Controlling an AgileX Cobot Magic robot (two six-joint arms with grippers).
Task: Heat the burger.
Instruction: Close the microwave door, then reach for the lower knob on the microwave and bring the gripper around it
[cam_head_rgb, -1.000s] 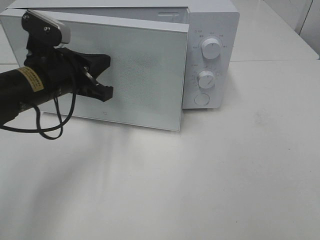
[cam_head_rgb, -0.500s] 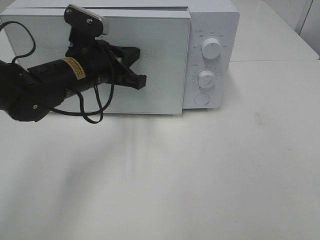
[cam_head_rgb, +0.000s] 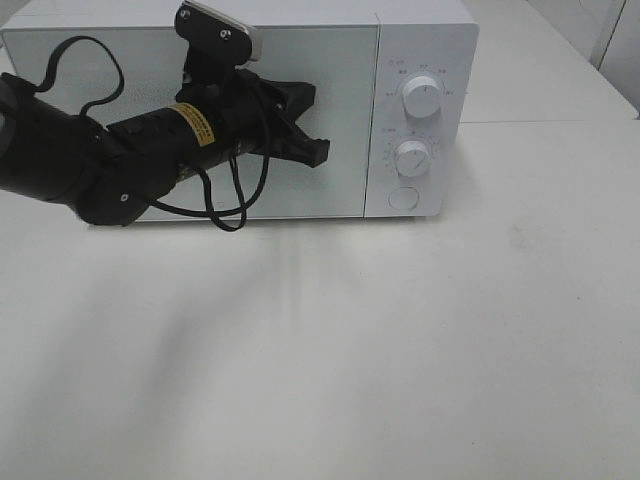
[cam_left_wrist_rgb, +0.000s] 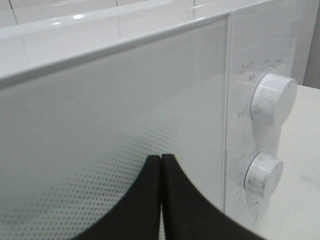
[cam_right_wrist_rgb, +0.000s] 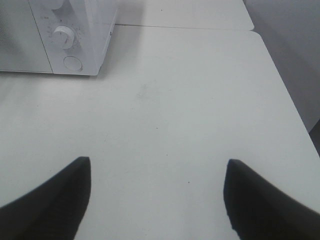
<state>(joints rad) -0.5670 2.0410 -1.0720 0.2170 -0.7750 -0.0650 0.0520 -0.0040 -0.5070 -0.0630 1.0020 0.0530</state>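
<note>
White microwave (cam_head_rgb: 425, 40) on worktop (cam_head_rgb: 400, 350), door (cam_head_rgb: 345, 110) closed, inside hidden, left pincer (cam_head_rgb: 318, 152) clenched, empty, at the door, right pincer (cam_right_wrist_rgb: 157, 162) released over worktop

1. I saw a white microwave (cam_head_rgb: 420, 30); its door (cam_head_rgb: 345, 90) was pale grey-green, with a fine dotted pattern lower down.
2. Both knobs (cam_head_rgb: 422, 97) were white, with small grey markings around them.
3. The table (cam_head_rgb: 400, 350) looked plain off-white, with faint smudges.
4. The left arm (cam_head_rgb: 90, 160) and left gripper (cam_left_wrist_rgb: 161, 162) were black; I noted a yellow label (cam_head_rgb: 197, 122) on the arm.
5. The right gripper (cam_right_wrist_rgb: 157, 197) was black too.
</note>
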